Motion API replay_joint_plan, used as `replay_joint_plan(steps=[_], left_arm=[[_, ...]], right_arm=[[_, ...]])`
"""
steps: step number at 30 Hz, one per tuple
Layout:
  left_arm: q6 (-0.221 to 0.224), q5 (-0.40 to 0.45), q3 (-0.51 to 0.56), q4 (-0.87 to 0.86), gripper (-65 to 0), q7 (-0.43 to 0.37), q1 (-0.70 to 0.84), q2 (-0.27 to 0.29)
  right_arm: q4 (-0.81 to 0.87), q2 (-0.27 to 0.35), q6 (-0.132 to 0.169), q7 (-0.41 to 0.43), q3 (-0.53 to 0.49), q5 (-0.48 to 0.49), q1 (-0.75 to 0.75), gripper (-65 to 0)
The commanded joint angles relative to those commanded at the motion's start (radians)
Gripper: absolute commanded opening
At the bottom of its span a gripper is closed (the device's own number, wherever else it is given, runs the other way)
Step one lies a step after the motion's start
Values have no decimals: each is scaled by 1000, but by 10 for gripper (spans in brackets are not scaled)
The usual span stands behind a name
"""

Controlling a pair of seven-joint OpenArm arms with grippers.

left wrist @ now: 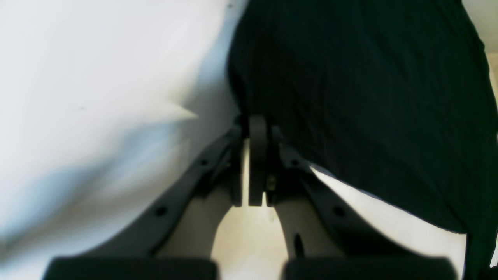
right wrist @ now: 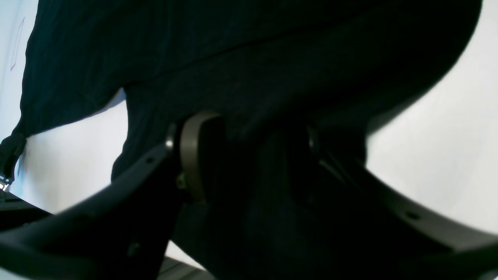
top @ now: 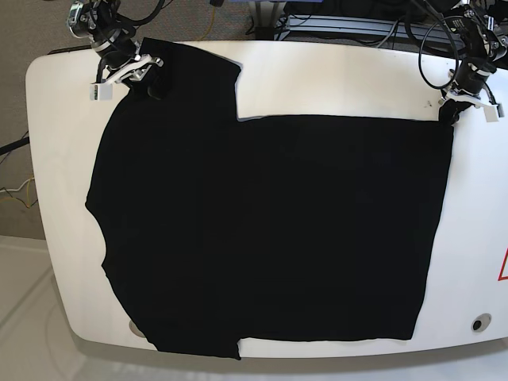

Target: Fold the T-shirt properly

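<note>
No fold made yet: the T-shirt point(top: 270, 230) lies flat on the desk point(top: 55, 143), left claw point(left wrist: 256, 128) and right claw point(right wrist: 245, 155) each pinching a far corner.

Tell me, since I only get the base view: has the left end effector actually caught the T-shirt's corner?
Observer: Yes. The left wrist view shows the left end effector shut on the edge of the T-shirt.
Operator: How deep is that grip?
Observer: Shallow. The cloth reaches only the fingertips.
Operator: And the right one?
Observer: In the right wrist view, the right end effector looks closed on a thick bunch of cloth that fills the gap between its fingers.
</note>
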Motion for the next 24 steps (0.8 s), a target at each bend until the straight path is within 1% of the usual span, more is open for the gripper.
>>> replay_joint_plan(steps=[1,5,9,11,23,24], left_arm=[[0,20,1,-3,-650,11,-6,-2],[0,45,-3,-1,-650,9,-14,-2],[0,60,-5,0,-650,10,-16,-3],[0,61,-4,0,-650,-7,2,-4],[0,0,-3,-4,-650,-16,7,-6],[0,-10,-1,-3,-650,-8,4,-7]], right_arm=[[-1,0,1,3,0,0,0,-359],[0,1,1,0,-1,-1,0,-360],[-1,1,-1,-1,-3,-2,2,-359],[-4,3,-2,4,-5,2,0,-355],[14,5,0,12,-4,-9,3,-357],[39,4,-1,11,-6,-17,-3,-352]])
